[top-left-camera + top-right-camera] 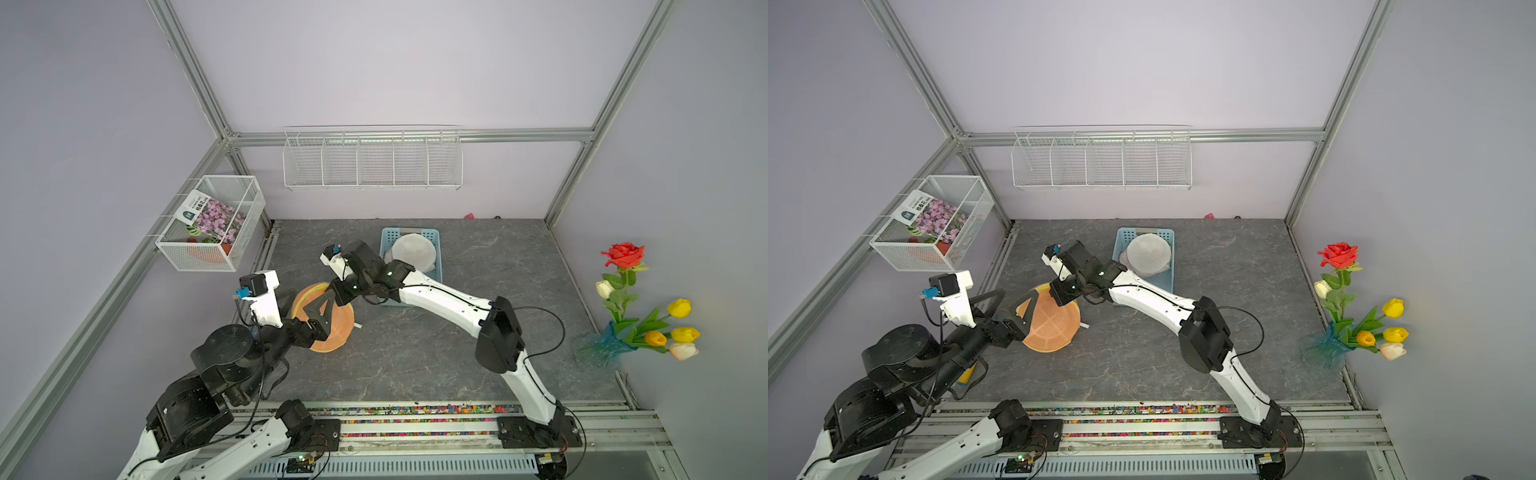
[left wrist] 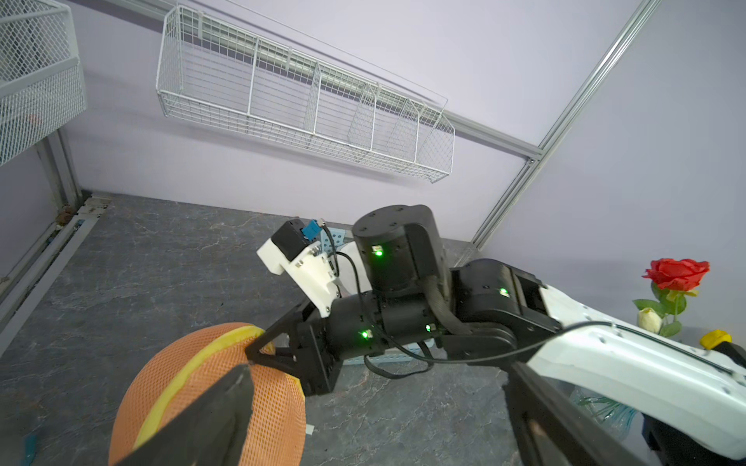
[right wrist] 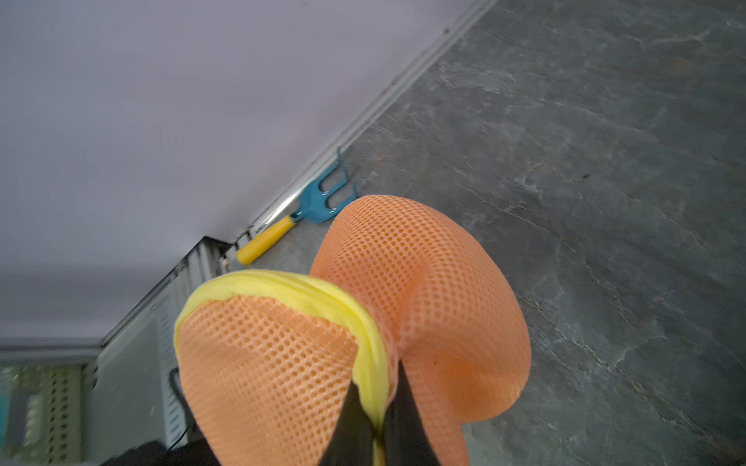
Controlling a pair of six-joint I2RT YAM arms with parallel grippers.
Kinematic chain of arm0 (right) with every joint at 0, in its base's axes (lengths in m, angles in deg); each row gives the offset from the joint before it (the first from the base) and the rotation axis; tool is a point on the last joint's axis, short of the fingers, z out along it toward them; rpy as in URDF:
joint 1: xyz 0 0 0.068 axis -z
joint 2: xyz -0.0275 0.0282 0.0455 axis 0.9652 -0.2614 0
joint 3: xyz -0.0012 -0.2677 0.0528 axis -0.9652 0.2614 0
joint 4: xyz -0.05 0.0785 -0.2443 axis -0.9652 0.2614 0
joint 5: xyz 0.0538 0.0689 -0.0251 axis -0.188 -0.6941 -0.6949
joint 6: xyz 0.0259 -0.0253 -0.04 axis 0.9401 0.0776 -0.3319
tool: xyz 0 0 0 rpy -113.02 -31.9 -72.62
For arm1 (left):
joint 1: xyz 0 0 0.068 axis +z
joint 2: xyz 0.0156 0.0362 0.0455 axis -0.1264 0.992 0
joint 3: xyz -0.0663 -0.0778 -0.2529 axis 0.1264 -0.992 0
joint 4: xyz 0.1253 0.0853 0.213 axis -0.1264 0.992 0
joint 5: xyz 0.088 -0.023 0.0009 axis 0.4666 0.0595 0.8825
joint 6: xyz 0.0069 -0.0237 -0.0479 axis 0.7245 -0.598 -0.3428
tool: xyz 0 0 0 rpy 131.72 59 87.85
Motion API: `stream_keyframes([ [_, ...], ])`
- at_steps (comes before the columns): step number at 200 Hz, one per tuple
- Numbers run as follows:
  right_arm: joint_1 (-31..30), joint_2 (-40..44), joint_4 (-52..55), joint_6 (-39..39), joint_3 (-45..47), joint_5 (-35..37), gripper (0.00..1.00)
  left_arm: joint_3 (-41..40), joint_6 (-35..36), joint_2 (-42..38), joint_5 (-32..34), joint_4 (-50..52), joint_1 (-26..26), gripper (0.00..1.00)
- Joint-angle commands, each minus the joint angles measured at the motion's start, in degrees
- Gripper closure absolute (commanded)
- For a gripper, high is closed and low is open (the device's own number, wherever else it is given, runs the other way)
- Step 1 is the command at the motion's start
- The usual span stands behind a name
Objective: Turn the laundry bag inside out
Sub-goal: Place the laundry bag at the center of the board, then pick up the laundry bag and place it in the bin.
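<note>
Laundry bag [image 1: 338, 330] lies on the bench, left of centre. Right gripper [image 3: 377, 407] is clamped on its yellow rim [image 3: 306, 290] at the far edge. Left gripper [image 1: 1017, 297] stands spread wide at the near-left edge, holding nothing.

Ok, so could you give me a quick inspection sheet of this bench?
Surface: grey marbled tabletop.
Job's things: orange mesh laundry bag, yellow rim, on the tabletop.
Clutter: blue basket holding white items; teal hand rake by the wall; vase of flowers.
Grippers: right gripper shut on the bag's rim; left gripper open, beside the bag.
Cables: black cable looping off the right arm.
Surroundings: lilac walls, metal frame, wire shelf, mesh basket with a seed packet.
</note>
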Motion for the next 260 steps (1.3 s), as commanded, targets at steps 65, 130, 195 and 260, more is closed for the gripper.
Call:
stream_keyframes([
  [65, 2.3, 5.1, -3.4, 0.2, 1.4, 12.5, 0.18, -2.3, -0.1, -4.2, -0.5, -0.9, 0.0, 0.00],
  [130, 11.0, 18.8, 2.3, -3.1, 20.9, 17.7, 0.20, -8.2, -1.0, -4.4, -2.4, -3.2, 0.0, 0.00],
  [195, 12.4, 7.2, 2.8, -12.4, 14.9, 31.9, 0.25, -10.4, -1.9, -3.1, -1.1, -1.7, 0.0, 0.00],
  [260, 15.2, 0.4, -3.4, -9.5, 9.5, 31.4, 0.37, -12.8, -2.3, -3.6, -2.9, -4.4, 0.0, 0.00],
])
